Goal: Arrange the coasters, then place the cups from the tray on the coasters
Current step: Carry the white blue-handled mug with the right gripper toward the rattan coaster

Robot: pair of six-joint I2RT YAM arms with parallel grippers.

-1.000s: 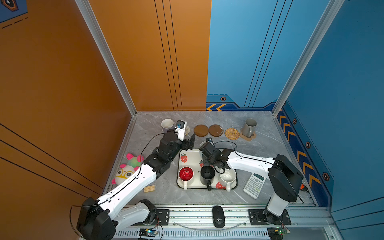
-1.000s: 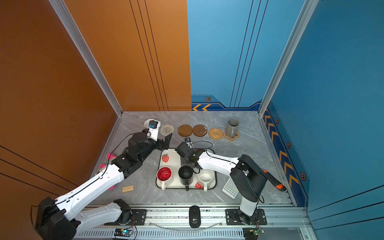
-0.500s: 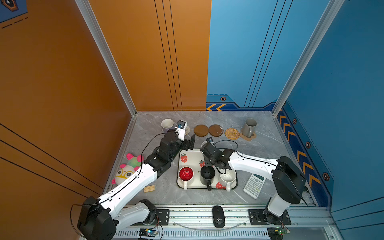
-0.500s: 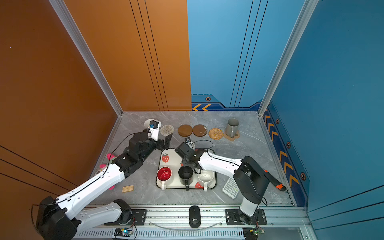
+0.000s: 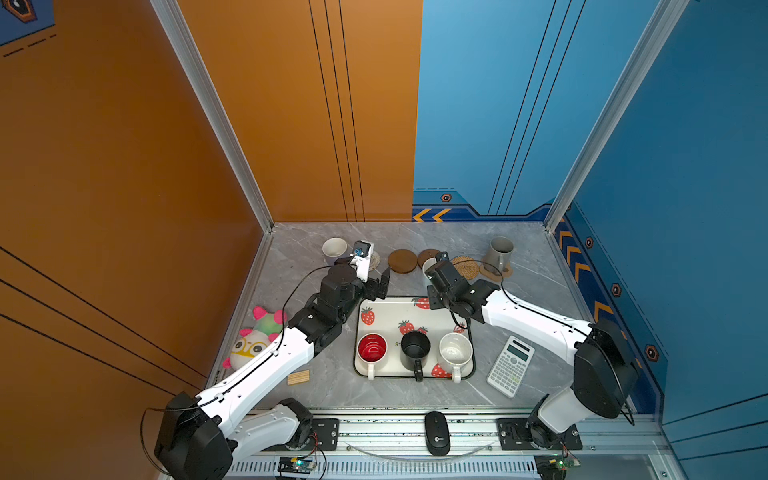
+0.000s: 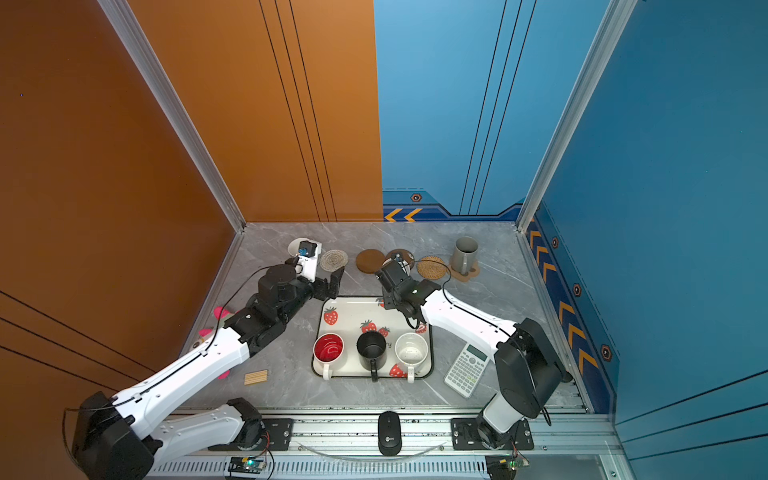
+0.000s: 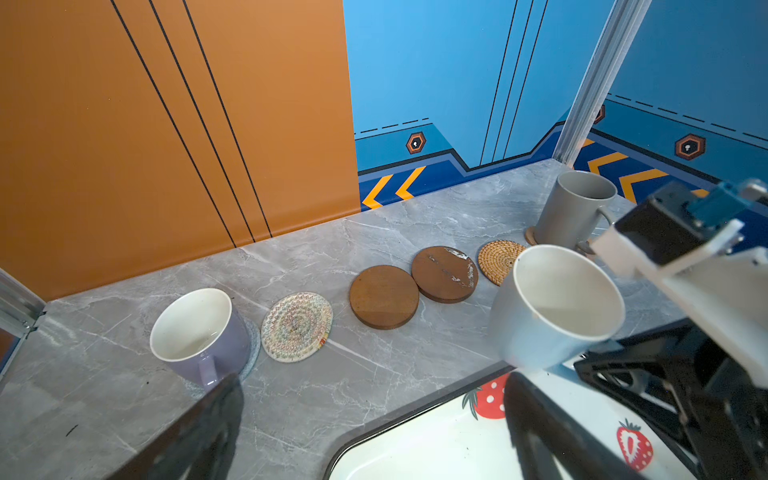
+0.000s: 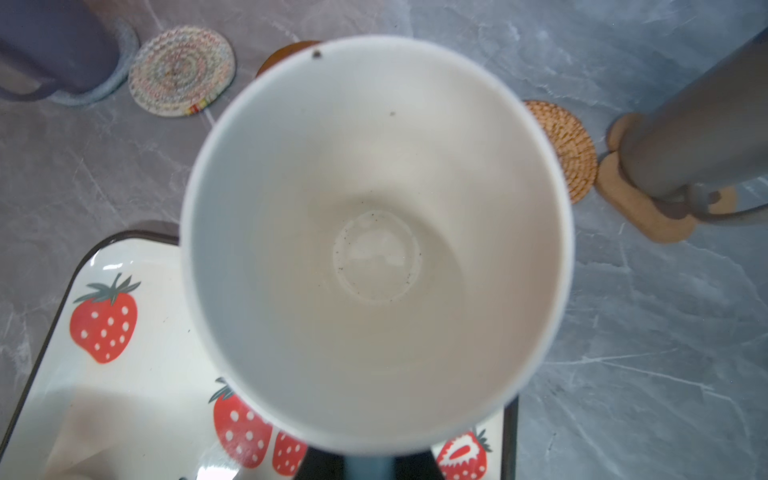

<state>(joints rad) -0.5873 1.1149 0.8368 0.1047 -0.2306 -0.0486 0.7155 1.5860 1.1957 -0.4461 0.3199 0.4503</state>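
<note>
- Along the desk's left edge I see a plush toy [image 5: 254,341]. A small wooden block [image 5: 298,377] lies just beside it, toward the front edge.
- Near the far left corner, the lavender cup [image 7: 199,332] stands upright on the grey-blue coaster [image 7: 251,351], with its handle toward the front.
- My left gripper [image 6: 331,286] hangs by the tray's far left corner. Its jaws are spread wide with nothing between them. It does not touch the desk.
- The cream woven coaster [image 7: 297,326] lies bare just right of the lavender cup. Next along the far edge come the first brown disc [image 7: 384,297] and the scuffed second brown disc [image 7: 444,274], both bare.
- The tray [image 5: 388,309] sits mid-desk, toward the front edge. Along its front side the red-lined cup [image 5: 372,348], the black cup [image 5: 415,347] and the speckled cup [image 5: 455,351] stand in a row, handles toward the front.
- My right gripper [image 5: 436,274] is clamped on the light blue cup [image 7: 552,307], probably by its handle, though the arm hides that. The cup is lifted and tilted above the tray's far side, near the second brown disc.
- The rattan coaster [image 7: 498,259] lies bare. To its right the grey cup [image 7: 575,208] stands upright on the paw-shaped coaster [image 8: 648,216], near the far right corner.
- A calculator [image 5: 511,365] lies right of the tray.
</note>
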